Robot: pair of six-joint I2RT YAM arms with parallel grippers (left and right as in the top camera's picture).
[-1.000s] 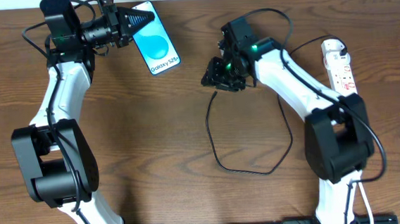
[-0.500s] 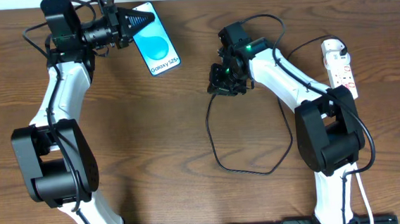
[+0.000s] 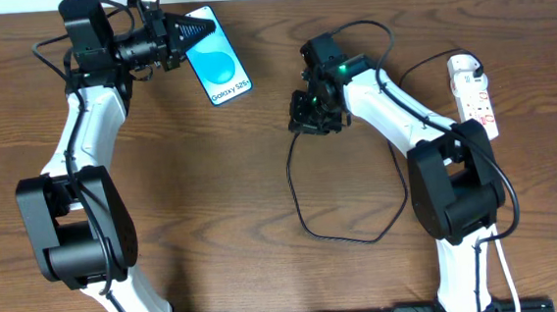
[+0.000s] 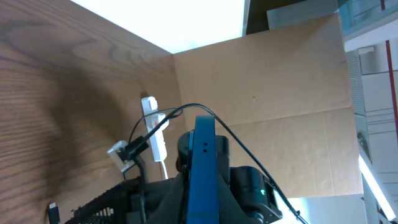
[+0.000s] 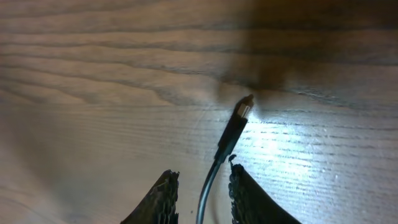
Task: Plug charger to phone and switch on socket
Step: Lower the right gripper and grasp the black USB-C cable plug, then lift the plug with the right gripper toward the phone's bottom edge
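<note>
The phone is held up above the back of the table, blue screen up. My left gripper is shut on its far end; in the left wrist view the phone shows edge-on between the fingers. The charger loops across the middle of the table. My right gripper is low over its free end, open, with the cable running between the fingers and the plug tip lying on the wood ahead of them. The socket lies at the far right.
The socket also shows in the left wrist view, in front of a cardboard wall at the table's back. A white cord runs down beside the right arm's base.
My right gripper has turned and shifted slightly over the cable's free end. The left gripper and phone have not moved.
</note>
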